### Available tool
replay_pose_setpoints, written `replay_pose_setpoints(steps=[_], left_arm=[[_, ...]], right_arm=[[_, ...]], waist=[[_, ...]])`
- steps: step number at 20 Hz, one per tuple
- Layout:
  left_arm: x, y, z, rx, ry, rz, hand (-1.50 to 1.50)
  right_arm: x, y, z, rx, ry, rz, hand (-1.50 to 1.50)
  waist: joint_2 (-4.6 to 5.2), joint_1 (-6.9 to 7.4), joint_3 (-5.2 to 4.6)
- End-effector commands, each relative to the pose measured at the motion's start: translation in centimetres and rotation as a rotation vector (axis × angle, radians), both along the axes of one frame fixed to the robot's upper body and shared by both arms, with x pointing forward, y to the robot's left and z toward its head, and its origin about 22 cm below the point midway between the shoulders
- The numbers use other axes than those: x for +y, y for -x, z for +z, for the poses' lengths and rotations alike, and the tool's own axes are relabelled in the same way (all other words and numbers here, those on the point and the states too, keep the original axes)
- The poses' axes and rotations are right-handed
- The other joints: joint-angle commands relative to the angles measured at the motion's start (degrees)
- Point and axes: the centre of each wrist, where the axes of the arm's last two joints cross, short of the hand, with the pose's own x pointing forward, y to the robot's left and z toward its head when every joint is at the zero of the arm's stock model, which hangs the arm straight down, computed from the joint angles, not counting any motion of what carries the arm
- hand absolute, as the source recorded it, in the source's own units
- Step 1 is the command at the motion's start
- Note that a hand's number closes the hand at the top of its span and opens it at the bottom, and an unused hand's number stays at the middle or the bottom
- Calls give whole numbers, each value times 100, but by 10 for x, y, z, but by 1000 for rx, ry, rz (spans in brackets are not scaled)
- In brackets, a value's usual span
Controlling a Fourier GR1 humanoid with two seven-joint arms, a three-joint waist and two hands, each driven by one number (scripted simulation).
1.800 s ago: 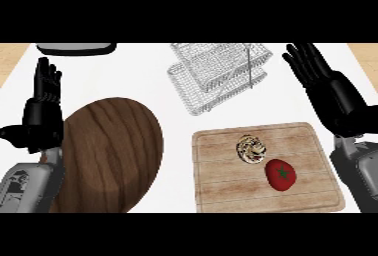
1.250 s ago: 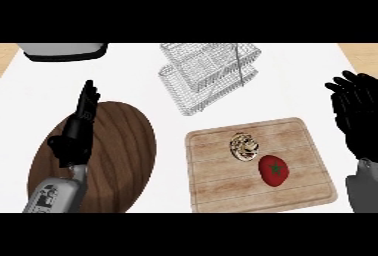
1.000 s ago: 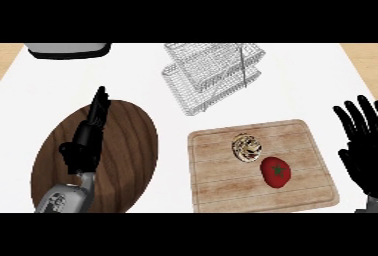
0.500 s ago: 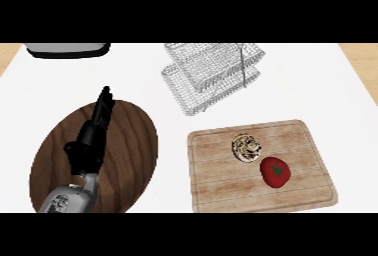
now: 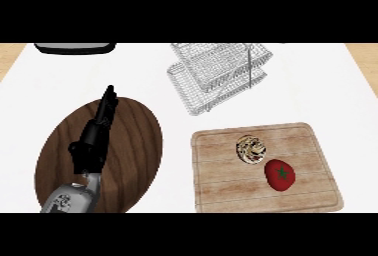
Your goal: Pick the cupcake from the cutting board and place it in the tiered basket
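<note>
Pale wood grain marks the square cutting board (image 5: 267, 170) lying at about four o'clock on the white worktop (image 5: 148, 75), and on it rests the cupcake (image 5: 251, 149), near the board's middle with its swirled top facing up. Just beside it, toward five o'clock, lies a red tomato (image 5: 280, 174) with a green stem star; the two look close to touching, though I cannot tell whether they do. The wire tiered basket (image 5: 221, 72) stands at about one o'clock, well apart from the board, with bare worktop between them that gives open room for carrying the cupcake across. A dark oval wooden board (image 5: 136, 150) lies at eight o'clock, and over it the left robot hand (image 5: 100, 127) extends edge-on, fingers straight and together, pointing toward twelve o'clock and holding nothing. It is well apart from the cupcake, so the pick is not yet begun. The right robot hand shows nowhere in the view. A dark tray-like object (image 5: 76, 48) sits at the far edge near eleven o'clock, only partly visible. A grasp would likely need to come from the cupcake's far or left side, since the tomato crowds its near right side, while the board's low rim leaves the approach unobstructed.
</note>
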Motion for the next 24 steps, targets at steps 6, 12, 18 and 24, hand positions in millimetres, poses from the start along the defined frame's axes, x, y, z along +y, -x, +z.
replay_pose_setpoints(steps=[6, 12, 18, 24], left_arm=[[-19, -17, 14, 6, 10, -42, 0], [-14, -2, 2, 5, 16, -30, 0], [-18, -1, 8, -9, 28, -25, 0], [-6, -4, 9, -21, 6, 0, 0]], right_arm=[[77, 8, 38, 108, 185, -74, -150], [113, -9, 34, 153, 238, -55, -150], [122, -32, 28, 286, 302, -66, -150], [139, -12, 13, 322, 340, -79, -150]], waist=[[52, 196, 16], [27, 160, 24], [20, 136, 25], [-5, 16, 29]])
